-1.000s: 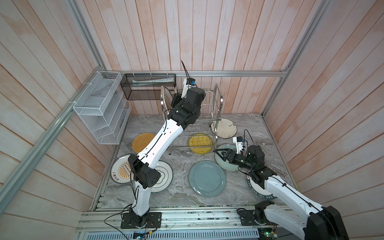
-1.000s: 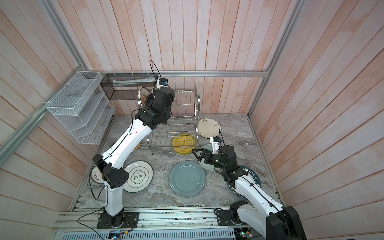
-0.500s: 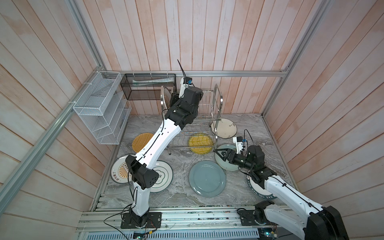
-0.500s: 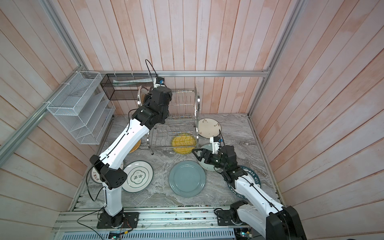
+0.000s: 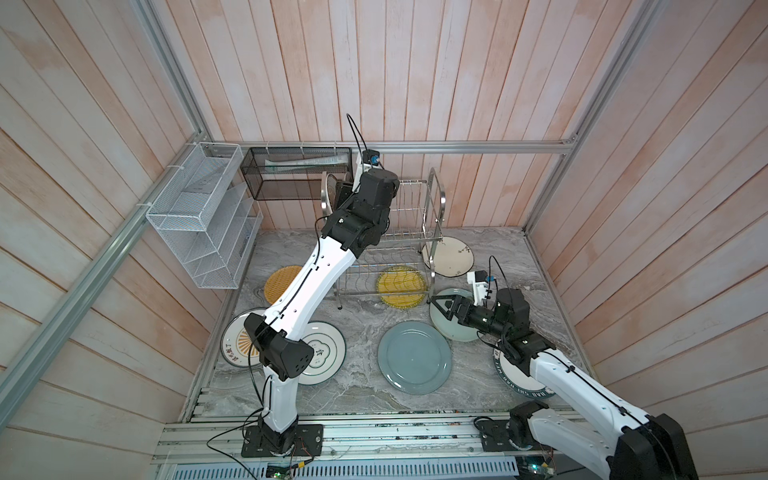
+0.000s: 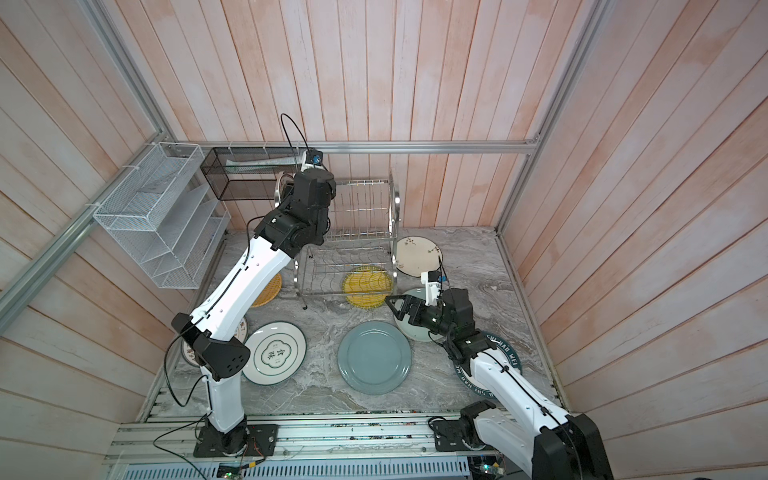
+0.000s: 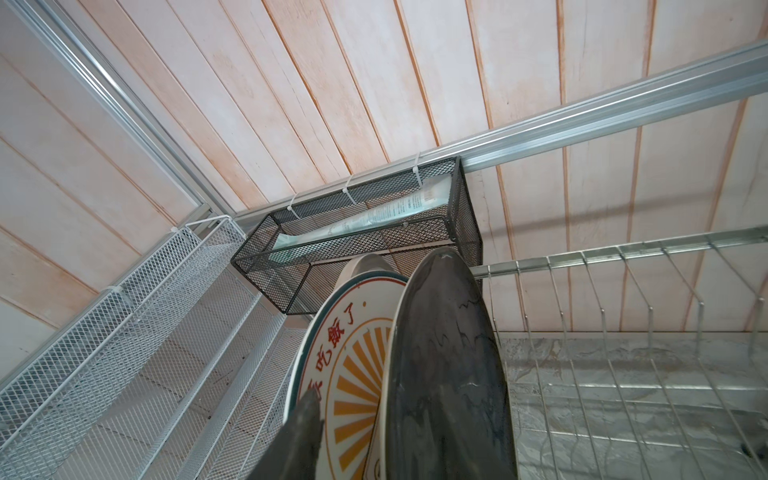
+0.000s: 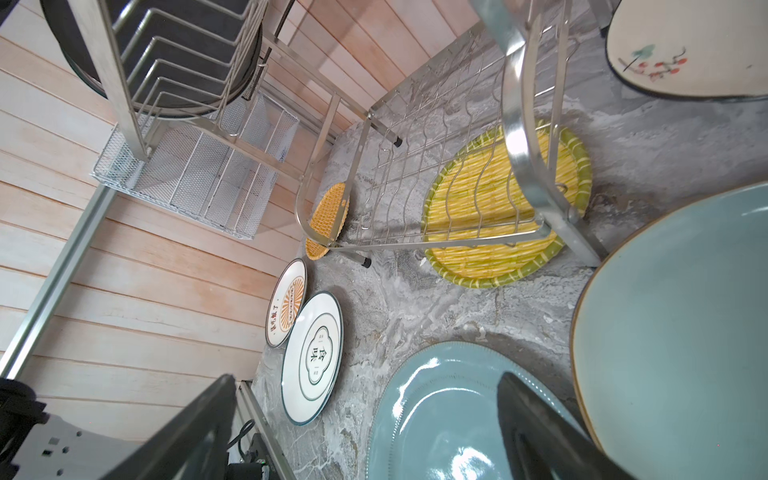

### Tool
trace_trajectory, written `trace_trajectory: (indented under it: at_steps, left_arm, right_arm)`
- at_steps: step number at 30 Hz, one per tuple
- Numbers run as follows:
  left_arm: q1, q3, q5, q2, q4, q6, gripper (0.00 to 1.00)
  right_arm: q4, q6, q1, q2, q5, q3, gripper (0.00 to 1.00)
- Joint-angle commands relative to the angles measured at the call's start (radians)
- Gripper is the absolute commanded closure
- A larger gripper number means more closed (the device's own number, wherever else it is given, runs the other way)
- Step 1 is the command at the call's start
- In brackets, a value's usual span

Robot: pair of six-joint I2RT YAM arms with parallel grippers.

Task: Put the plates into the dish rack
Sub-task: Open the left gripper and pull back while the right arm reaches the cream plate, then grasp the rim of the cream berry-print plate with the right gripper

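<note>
1. The left gripper (image 7: 384, 411) is found at the left end of the upper tier of the dish rack (image 5: 440, 203). There the black plate (image 7: 449, 374) stands on edge in the wire slots, just beside the sunburst plate (image 7: 353, 374), which is also upright.
2. In the left wrist view both fingers are seen. One is kept apart from the rim of the black plate, and the sunburst face shows in the gap, so the plate is not clamped. The second finger is dark against the black plate.
3. Compared with one second ago, the left wrist and elbow are shifted a little to the left in both top views. The arm is still raised at the rack.
4. The right gripper (image 5: 438, 308) is spread wide and nothing is held between its fingers. It is kept low over the edge of the pale celadon plate (image 5: 451, 334), beside the grey-blue plate (image 5: 413, 357). No change of its place or opening is noticed against the earlier pictures.
5. The plates on the marble table (image 5: 361, 316) have not been moved:
   - the yellow woven plate (image 5: 401, 286) lies under the lower tier of the rack;
   - the cream plate (image 5: 453, 259) is near the right leg of the rack;
   - the green-quatrefoil plate (image 5: 328, 349) is beside the left elbow;
   - the teal-rim plate (image 6: 505, 351) is partly covered by the right arm.
</note>
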Motion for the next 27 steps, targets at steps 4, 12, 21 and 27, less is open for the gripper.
trace_trajectory:
  at_steps: [4,12,21,27]
  left_arm:
    - [0.0,0.028,0.148,-0.166,-0.048,-0.069,0.43]
    - [0.004,-0.272,0.471,-0.47,-0.025,-0.172,0.19]
    - [0.016,-0.975,0.975,-0.991,0.274,-0.252,0.0]
    - [0.017,-1.345,1.224,-1.165,0.437,-0.378,0.0]
  right_arm:
    - [-0.107,-0.084,-0.058,-0.046,0.088,0.123,0.02]
    - [-0.069,-0.06,-0.239,-0.035,0.099,0.125,0.02]
    - [0.092,-0.06,-0.457,0.217,0.089,0.148,0.03]
    - [0.127,-0.127,-0.48,0.515,0.082,0.266,0.05]
